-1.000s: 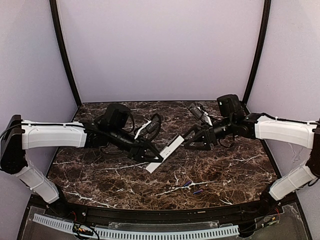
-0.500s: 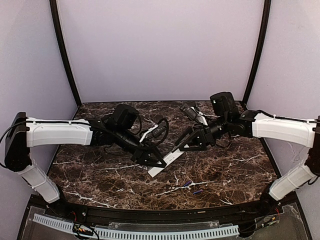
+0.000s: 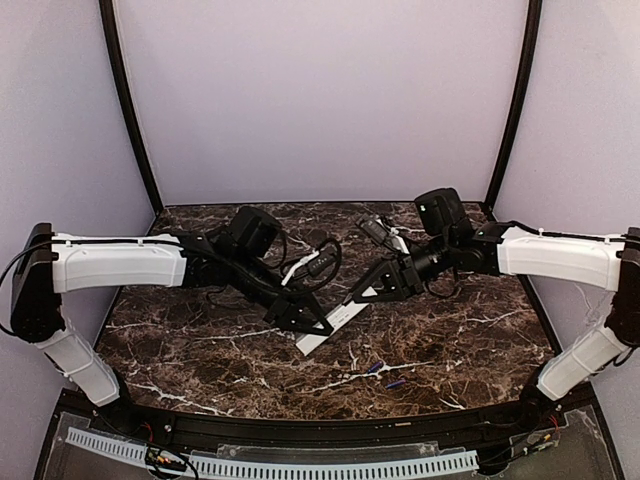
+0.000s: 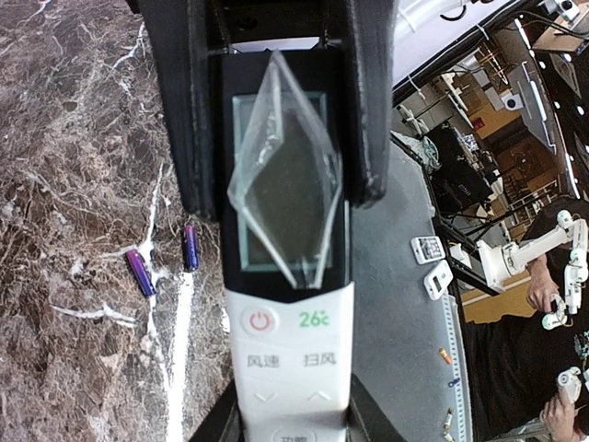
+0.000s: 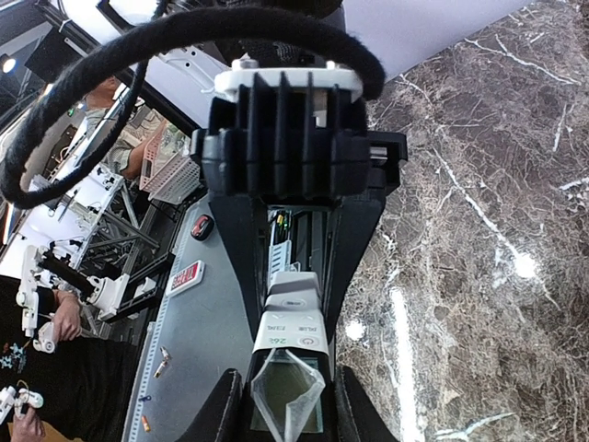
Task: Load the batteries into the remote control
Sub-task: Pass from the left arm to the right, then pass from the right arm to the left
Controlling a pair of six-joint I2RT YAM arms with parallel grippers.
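Note:
The remote control [image 3: 335, 318], a slim white bar, hangs above mid-table between both grippers. My right gripper [image 3: 360, 296] is shut on its dark screen end; in the left wrist view its black fingers [image 4: 189, 110] press both sides of the remote control [image 4: 290, 350]. My left gripper [image 3: 312, 324] surrounds the button end, and the right wrist view shows a thin gap beside its fingers [image 5: 241, 249]. A loose clear film [image 5: 287, 401] peels off the screen. Two purple batteries [image 3: 375, 367] [image 3: 395, 382] lie on the marble, also seen as batteries [image 4: 140, 273] [image 4: 190, 247].
The dark marble table [image 3: 200, 350] ends in a curved black front rim [image 3: 330, 425]. Black corner poles [image 3: 130, 110] [image 3: 510, 110] and lilac walls close the back and sides. A black cable loops over the left wrist.
My right gripper has moved in and shut on the remote's screen end. My left gripper's jaws have widened a little round the button end. The remote has sunk slightly.

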